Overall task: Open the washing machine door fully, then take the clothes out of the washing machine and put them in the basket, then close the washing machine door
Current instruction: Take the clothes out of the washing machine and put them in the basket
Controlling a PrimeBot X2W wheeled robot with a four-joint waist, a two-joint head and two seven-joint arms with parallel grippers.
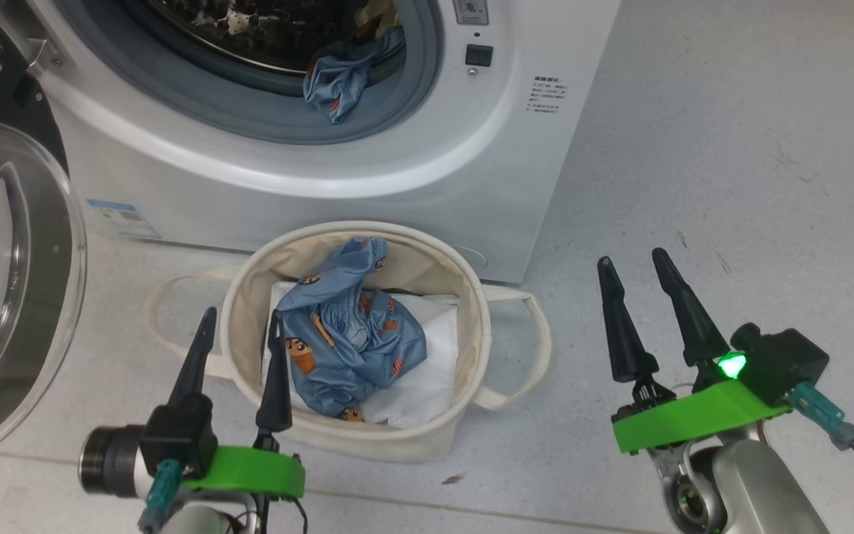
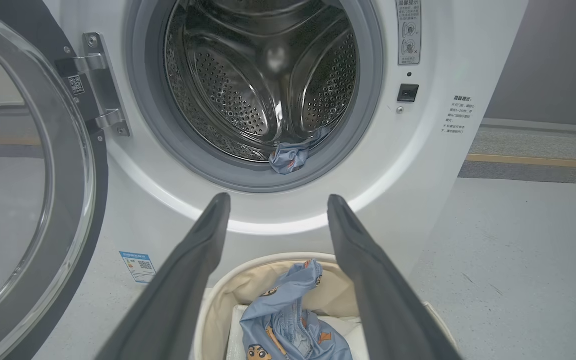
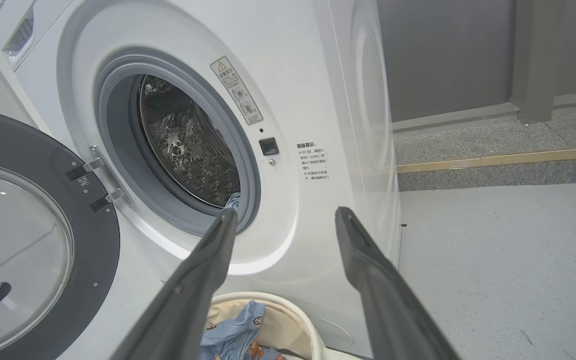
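Note:
The white washing machine (image 1: 427, 163) stands with its black-rimmed glass door (image 1: 4, 297) swung wide open to the left. One light-blue printed garment (image 1: 342, 74) hangs over the grey gasket at the drum's lower right edge. The cream basket (image 1: 471, 319) sits on the floor before the machine, holding a light-blue printed garment (image 1: 345, 334) on white fabric. My left gripper (image 1: 243, 320) is open and empty over the basket's left rim. My right gripper (image 1: 631, 261) is open and empty, to the right of the basket above the floor.
Grey speckled floor (image 1: 731, 185) stretches to the right of the machine. A grey wall (image 3: 468, 50) with a raised ledge and a yellow strip lies beyond in the right wrist view. The open door (image 2: 23, 200) takes up the space left of the basket.

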